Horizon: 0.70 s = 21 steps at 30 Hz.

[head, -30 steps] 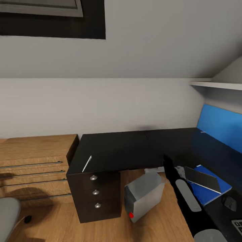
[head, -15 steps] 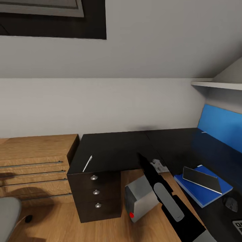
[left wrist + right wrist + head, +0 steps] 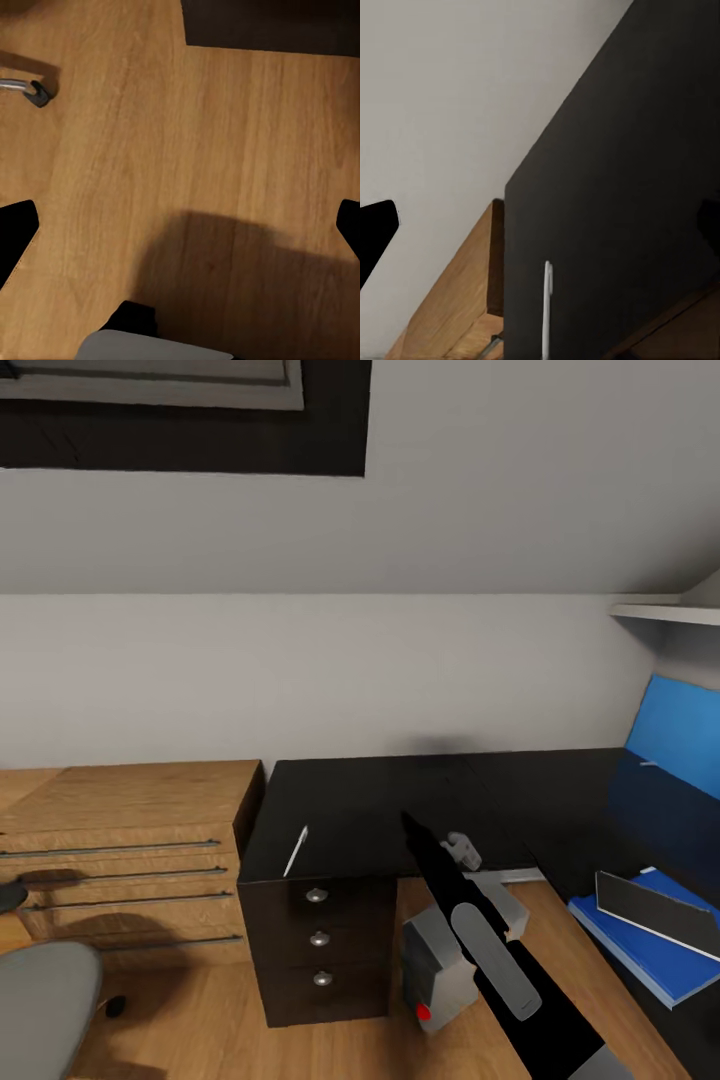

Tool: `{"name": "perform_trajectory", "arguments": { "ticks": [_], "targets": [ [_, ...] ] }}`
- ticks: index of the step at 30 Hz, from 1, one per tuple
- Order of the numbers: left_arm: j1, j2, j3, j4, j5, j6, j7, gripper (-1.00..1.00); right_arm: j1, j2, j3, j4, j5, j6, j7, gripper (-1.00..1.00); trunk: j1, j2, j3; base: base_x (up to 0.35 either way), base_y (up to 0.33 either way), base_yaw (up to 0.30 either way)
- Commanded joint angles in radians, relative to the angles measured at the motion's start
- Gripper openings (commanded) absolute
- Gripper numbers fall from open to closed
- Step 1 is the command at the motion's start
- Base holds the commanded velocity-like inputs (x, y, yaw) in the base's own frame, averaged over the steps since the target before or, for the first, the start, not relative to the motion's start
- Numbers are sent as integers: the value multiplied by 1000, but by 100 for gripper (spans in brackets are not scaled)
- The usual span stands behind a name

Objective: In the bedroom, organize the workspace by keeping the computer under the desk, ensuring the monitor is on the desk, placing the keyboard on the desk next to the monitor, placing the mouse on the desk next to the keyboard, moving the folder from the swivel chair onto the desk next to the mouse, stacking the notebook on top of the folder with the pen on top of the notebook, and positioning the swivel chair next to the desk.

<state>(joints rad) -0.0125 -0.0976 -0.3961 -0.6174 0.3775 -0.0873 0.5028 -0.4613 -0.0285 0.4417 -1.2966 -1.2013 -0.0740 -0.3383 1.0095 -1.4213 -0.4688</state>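
The white pen lies near the left end of the black desk, above its drawers. My right gripper hovers open over the desk top, right of the pen; its wrist view shows the pen on the desk ahead of the gripper. The grey notebook leans tilted on the blue folder on the desk's right wing. The computer stands tilted on the floor in the desk's nook. The swivel chair is at the lower left. My left gripper hangs open over bare floor. Monitor, keyboard and mouse are out of view.
A wooden cabinet with long bar handles adjoins the desk's left end. A blue panel and a white shelf line the right wall. A chair caster rests on the wooden floor near the desk's base.
My right arm has swung left, away from the notebook and folder, and now reaches over the desk toward the pen. The camera has turned, shifting the whole scene to the right.
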Motion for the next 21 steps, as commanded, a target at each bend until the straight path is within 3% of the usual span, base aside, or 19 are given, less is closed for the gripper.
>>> {"name": "perform_trajectory", "arguments": {
  "ticks": [1,15,16,18,21],
  "targets": [
    [-1,1,-7,1,11,-7,7,100,-1,-1,3,-1,-8,-8,-5,100,0,-1,-1,33,95,214],
    [-1,8,-6,-3,12,-11,12,100,0,-3,3,-5,-7,-9,1,100,0,-1,-1,5,14,35],
    [-1,9,-5,-4,11,-111,15,100,3,-18,-3,-19,-7,-8,28,100,0,-1,-1,0,0,0],
    [-1,9,-4,-3,11,-126,14,100,17,-58,1,-25,-1,-9,36,100,0,-1,-1,0,0,0],
    [-1,9,-4,-1,11,-129,14,100,20,-61,5,-23,1,-12,32,100,0,-1,-1,0,0,0]
  ]
}}
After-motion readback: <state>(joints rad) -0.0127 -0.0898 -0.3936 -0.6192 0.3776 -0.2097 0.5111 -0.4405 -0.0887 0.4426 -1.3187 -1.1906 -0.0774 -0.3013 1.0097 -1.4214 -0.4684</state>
